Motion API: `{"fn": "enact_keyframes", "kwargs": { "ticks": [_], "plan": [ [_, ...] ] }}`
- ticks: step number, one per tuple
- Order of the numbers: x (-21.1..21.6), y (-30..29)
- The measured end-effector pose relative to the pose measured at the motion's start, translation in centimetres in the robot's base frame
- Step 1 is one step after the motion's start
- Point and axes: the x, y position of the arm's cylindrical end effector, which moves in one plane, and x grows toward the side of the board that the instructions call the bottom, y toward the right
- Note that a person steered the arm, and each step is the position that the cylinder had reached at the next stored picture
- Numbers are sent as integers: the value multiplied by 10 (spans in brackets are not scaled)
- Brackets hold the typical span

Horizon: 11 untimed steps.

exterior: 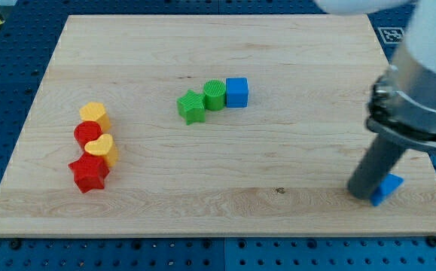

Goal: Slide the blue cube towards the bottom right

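The blue cube (236,92) sits on the wooden board (218,150) above its middle, touching a green cylinder (214,95) on its left. My tip (362,193) rests on the board far to the lower right of the cube, near the view's bottom right. A second blue block (388,186) lies just right of the tip, partly hidden behind the rod; its shape is unclear.
A green star (192,106) touches the green cylinder's left side. At the view's left is a cluster: a yellow block (94,114), a red cylinder (87,133), a yellow heart (100,147) and a red star (88,172).
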Motion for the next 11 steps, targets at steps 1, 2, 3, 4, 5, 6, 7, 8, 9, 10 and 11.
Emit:
{"fn": "enact_keyframes", "kwargs": {
  "ticks": [1,2,3,4,5,6,7,8,9,10,11],
  "plan": [
    [0,47],
    [0,32],
    [-18,-14],
    [-78,3],
    [-149,16],
    [-196,-34],
    [-221,-109],
    [-217,-174],
    [-198,-189],
    [-176,-186],
    [-152,-176]
  ]
}}
